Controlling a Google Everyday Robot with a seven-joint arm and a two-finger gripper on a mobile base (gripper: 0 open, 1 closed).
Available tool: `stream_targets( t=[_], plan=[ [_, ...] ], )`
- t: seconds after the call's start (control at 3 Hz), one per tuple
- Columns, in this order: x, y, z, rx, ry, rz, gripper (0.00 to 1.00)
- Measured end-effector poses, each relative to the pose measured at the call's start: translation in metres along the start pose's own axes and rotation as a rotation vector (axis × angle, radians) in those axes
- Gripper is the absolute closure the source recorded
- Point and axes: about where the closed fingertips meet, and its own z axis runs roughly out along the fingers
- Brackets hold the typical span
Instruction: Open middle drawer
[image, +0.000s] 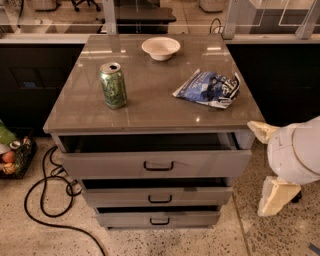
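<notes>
The grey-taupe cabinet (150, 107) has three drawers stacked in its front. The middle drawer (200, 196) is the second one, with a small black loop handle (160, 199); a dark gap shows above its front. The top drawer (100, 164) stands pulled out a little further. My gripper (267, 165) is at the right, beside the cabinet's front right corner, level with the top and middle drawers. Its two cream fingers (261, 132) stand apart, one above the other, with nothing between them. It touches no handle.
On the cabinet top stand a green can (113, 85), a white bowl (160, 48) and a crumpled blue bag (209, 88). A black cable (42, 200) loops on the floor at the left, next to a dark basket (24, 157) holding odds and ends.
</notes>
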Motion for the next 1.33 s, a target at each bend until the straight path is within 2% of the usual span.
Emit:
stream_targets(
  t=[0.33,0.67,1.33],
  plan=[
    [0.005,0.048,0.043,-0.047,-0.014,0.046,0.00],
    [0.003,0.050,0.051,-0.058,-0.018,0.042,0.00],
    [-0.021,0.079,0.118,-0.132,-0.019,0.011,0.00]
  ],
)
